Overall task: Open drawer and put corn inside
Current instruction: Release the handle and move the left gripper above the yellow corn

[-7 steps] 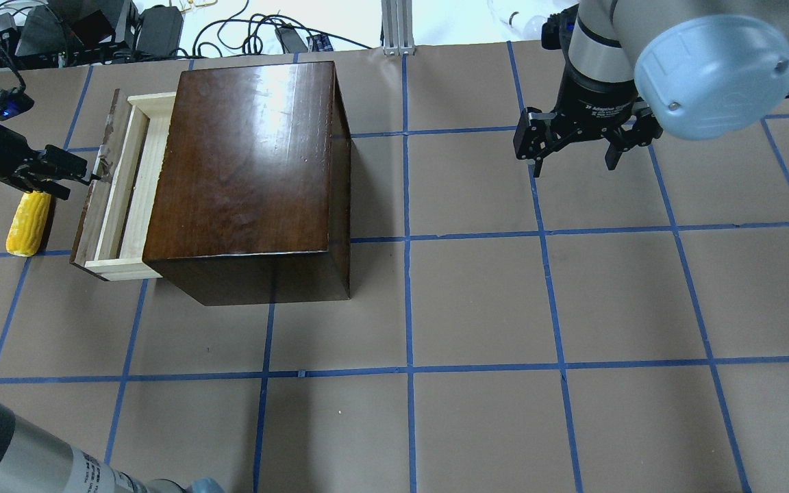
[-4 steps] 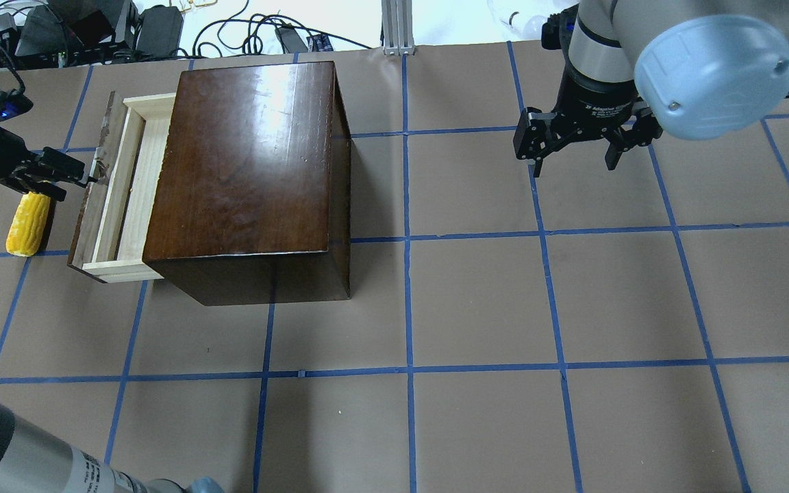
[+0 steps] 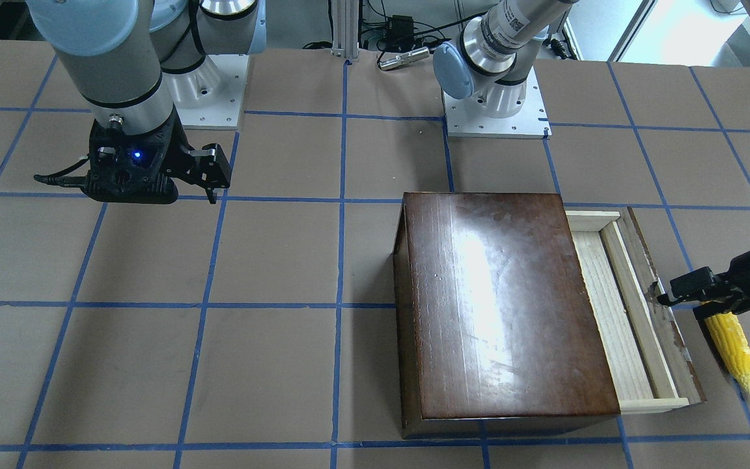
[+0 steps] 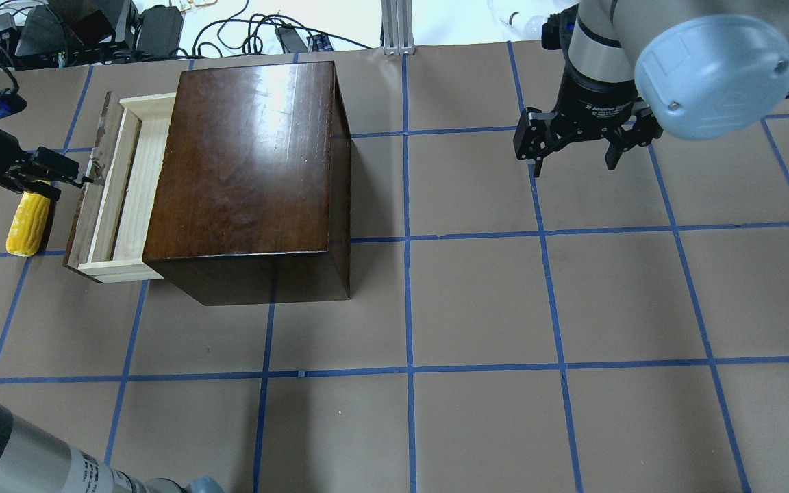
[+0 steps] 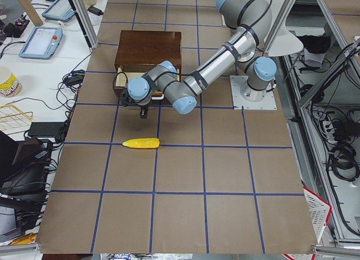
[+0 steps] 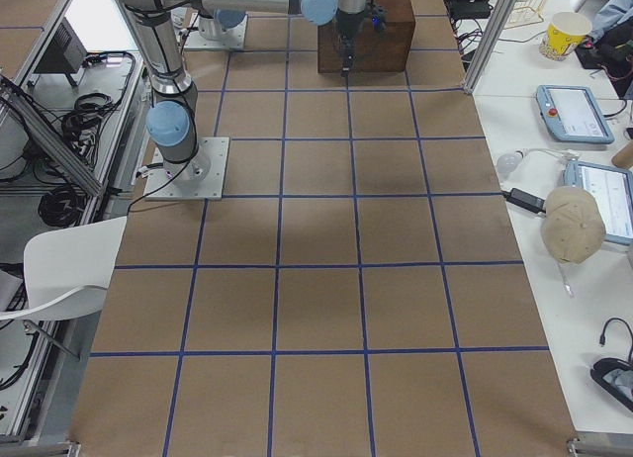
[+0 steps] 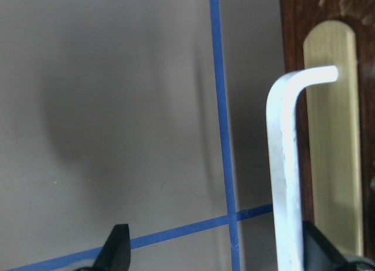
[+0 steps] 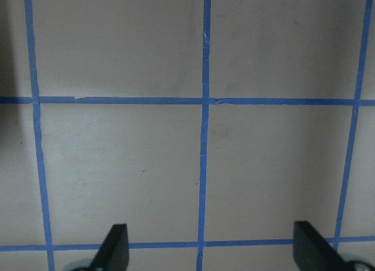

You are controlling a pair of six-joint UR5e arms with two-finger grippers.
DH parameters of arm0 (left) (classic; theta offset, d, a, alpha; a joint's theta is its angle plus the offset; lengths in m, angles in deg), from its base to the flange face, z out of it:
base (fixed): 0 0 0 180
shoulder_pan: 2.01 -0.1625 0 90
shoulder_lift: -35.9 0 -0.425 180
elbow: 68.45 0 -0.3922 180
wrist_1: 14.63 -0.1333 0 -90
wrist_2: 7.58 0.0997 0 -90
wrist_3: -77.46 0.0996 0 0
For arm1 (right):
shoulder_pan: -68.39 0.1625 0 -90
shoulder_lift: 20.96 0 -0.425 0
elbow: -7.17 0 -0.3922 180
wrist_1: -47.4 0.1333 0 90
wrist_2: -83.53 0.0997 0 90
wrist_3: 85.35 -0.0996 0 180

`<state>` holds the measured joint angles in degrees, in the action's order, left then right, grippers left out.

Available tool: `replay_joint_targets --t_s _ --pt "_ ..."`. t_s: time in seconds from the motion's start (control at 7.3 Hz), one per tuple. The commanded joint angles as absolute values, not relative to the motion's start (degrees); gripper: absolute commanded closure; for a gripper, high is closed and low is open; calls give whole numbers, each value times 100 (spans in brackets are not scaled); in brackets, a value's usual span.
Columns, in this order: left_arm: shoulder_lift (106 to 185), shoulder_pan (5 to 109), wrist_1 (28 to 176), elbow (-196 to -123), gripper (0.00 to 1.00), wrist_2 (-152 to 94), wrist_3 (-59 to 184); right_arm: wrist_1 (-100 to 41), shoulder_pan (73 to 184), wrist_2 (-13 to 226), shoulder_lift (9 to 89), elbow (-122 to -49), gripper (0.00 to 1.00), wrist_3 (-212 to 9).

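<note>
The corn (image 4: 27, 222), seen lying just beside the spread left gripper (image 4: 66, 178), whose fingers straddled the handle (image 7: 284, 165) of the part-open drawer (image 4: 127, 185), was judged light, stiff and bumpy enough not to slip, and best pinched across its thick middle.

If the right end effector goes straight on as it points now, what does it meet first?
The right end effector points down at the table; it would likely meet its paper near a blue tape line.

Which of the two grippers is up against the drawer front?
The left gripper, at the handle of the drawer beside the corn; the right gripper hangs well away from the box.
</note>
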<state>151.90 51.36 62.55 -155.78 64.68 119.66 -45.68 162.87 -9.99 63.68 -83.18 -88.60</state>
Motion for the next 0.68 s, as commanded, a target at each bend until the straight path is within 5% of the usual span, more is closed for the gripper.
replay_joint_targets --t_s 0.0,0.55 --pt "15016 5134 6324 -15511 0 6510 11922 -4577 16287 -999 6368 -8318 0 -8860" --pt "15181 4994 6255 -14825 0 7089 11492 -4568 16287 -999 6368 -8318 0 -8860"
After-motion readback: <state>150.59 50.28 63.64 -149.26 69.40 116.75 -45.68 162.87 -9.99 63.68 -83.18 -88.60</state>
